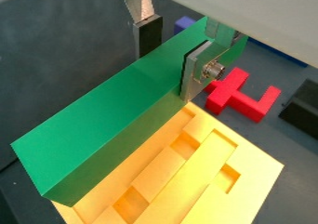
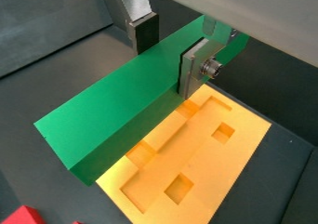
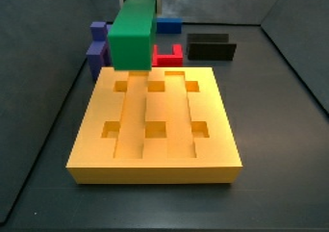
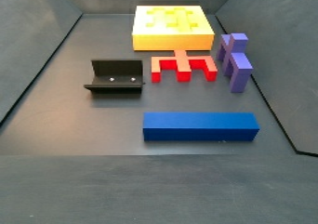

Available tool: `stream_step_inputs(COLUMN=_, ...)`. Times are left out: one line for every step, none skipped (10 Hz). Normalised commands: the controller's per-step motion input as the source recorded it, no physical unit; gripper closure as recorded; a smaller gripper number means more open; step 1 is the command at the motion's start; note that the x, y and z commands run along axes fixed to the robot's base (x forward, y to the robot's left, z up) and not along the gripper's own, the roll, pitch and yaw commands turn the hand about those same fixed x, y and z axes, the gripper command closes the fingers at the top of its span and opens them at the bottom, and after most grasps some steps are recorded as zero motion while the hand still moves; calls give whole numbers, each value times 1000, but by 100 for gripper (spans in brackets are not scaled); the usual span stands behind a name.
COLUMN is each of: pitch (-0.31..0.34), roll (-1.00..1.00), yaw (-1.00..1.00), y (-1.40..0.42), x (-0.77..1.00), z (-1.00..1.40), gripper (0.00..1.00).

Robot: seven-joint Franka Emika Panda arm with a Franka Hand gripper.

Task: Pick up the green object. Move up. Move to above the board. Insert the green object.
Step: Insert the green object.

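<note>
Now the gripper [image 1: 172,53], squeezing the green bar [image 1: 106,130] over the board [image 3: 154,125], should lower it straight into a groove.

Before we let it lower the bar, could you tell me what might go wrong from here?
The gripper holds the green object near its middle, so its long free ends could sag or twist on contact. In a side view the green object hangs over the board near its far edge; if it misses a groove, it may catch on a ridge. The red block lies close beside the board.
</note>
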Motion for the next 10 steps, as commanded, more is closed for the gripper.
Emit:
stream_step_inputs(pitch=-233, roll=31, yaw=0, y=-220, x=-123, z=-820, gripper=100)
stream_step_inputs(pitch=-236, roll=57, yaw=0, y=-211, x=-109, z=-809, gripper=100)
stream_step_inputs(pitch=-227, roll=103, yaw=0, y=-251, x=-3, z=-803, gripper=100)
stream_step_inputs(pitch=-140, roll=203, yaw=0, y=-257, x=43, z=-757, gripper=100)
stream_step_inputs(pitch=0, roll=373, yaw=0, y=-169, x=131, z=-603, gripper=100)
stream_step_inputs(pitch=0, roll=406, yaw=20, y=-123, x=123, z=-540, gripper=100)
stream_step_inputs(pitch=0, roll=399, yaw=46, y=-106, x=77, z=-523, gripper=100)
stream_step_inputs(pitch=0, roll=171, yaw=0, y=-97, x=0, z=-366, gripper=100)
stream_step_inputs(pitch=-14, roll=106, yaw=29, y=-6, x=0, z=-446, gripper=100)
stream_step_inputs(pitch=0, roll=89, yaw=57, y=0, x=0, z=-351, gripper=100)
